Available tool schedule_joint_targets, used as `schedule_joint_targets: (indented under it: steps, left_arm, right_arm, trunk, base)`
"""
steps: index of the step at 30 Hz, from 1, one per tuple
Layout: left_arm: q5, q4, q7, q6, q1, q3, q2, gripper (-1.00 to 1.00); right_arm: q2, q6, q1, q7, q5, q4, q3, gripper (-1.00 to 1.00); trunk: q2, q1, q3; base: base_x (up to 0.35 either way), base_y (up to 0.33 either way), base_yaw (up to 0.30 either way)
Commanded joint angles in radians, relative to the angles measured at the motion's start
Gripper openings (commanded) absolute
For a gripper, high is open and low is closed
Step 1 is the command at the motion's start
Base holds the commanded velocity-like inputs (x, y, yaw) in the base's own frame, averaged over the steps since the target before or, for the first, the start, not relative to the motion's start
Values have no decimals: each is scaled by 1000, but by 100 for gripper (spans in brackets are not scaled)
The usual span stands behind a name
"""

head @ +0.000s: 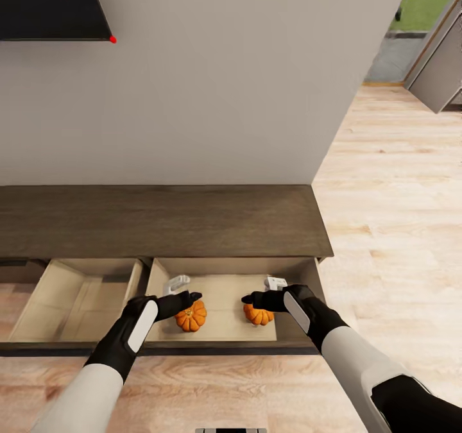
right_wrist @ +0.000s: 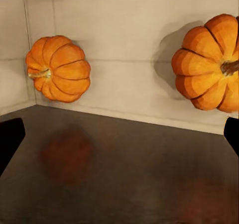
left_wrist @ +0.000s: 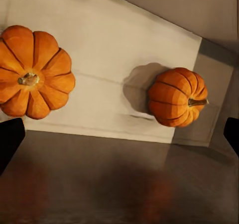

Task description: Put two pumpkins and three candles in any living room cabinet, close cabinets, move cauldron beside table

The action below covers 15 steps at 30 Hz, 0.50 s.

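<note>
Low in the frame, we see two small bright-orange ribbed pumpkins point(head: 191, 317) point(head: 258, 315) lying apart in the open right drawer of the long dark-brown wooden cabinet point(head: 160, 221). Our left gripper point(head: 190, 296) and right gripper point(head: 248, 299) hover spread and empty above them.

Probably a home living room: a low wooden TV unit point(head: 160, 221) under a wall-mounted screen point(head: 51, 3), plank flooring point(head: 391, 215).

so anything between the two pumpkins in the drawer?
Nothing. Head view shows bare pale drawer floor between the left pumpkin and right pumpkin; both wrist views agree.
</note>
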Motion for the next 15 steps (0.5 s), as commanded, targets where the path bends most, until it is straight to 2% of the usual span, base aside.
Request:
schedule_joint_targets:
  steps: [1,7,8,10,12,15]
  left_arm:
    - [1,-37,0,15,10,0,0,100]
    - [0,-111,0,53,36,0,1,100]
    - [0,-115,0,55,39,0,1,100]
    - [2,-125,0,56,50,1,1,100]
    - [2,-134,0,54,59,1,1,100]
    - [2,-170,1,52,78,1,0,100]
  right_arm:
    - [0,0,0,0,0,-5,-1,100]
    - [-7,-8,7,0,0,-47,-2,100]
    - [-14,-11,11,1,0,-56,-1,100]
    - [-49,-22,37,2,0,-129,-1,100]
    - [-66,-26,65,1,1,-197,-1,100]
    - [-74,-25,94,0,1,-255,0,100]
  trunk:
    - [0,0,0]
    - [0,0,0]
    - [0,0,0]
    - [0,0,0]
    - [0,0,0]
    - [0,0,0]
  base:
    - [-293,0,0]
    - [-120,0,0]
    - [-43,0,0]
    - [-22,0,0]
    - [-11,0,0]
    - [-6,0,0]
